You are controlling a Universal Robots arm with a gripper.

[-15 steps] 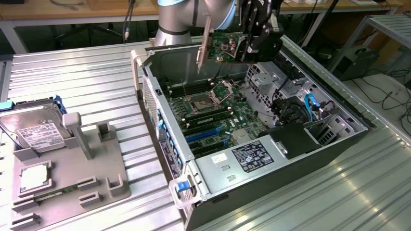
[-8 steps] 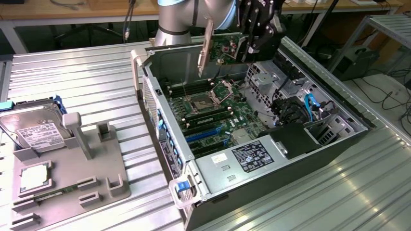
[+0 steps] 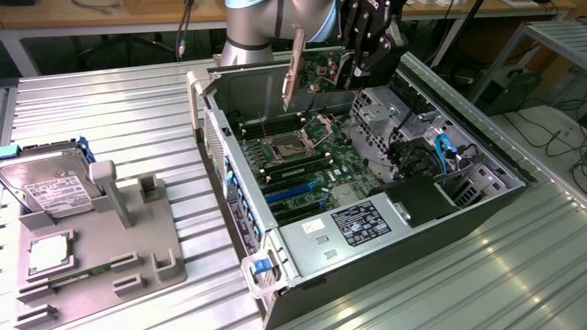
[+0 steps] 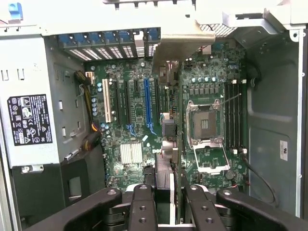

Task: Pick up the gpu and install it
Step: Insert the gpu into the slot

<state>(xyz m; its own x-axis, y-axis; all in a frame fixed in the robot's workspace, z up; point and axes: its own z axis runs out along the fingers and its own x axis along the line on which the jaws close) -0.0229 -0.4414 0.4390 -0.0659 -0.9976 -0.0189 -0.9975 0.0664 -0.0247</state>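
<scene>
My gripper is shut on the gpu, a dark circuit card held on edge above the open computer case. Its long silver bracket hangs toward the exterior view's left. In the wrist view the two black fingers clamp the card edge-on. The card's bracket points toward the case's rear slot openings. Below it lies the green motherboard with a blue expansion slot and a white slot. The card hovers apart from the board, between the blue slot and the CPU socket.
A grey fixture at the exterior view's left holds a silver hard drive and a square CPU chip. Inside the case are the labelled power supply, the drive cage and blue cables. Case walls surround the board.
</scene>
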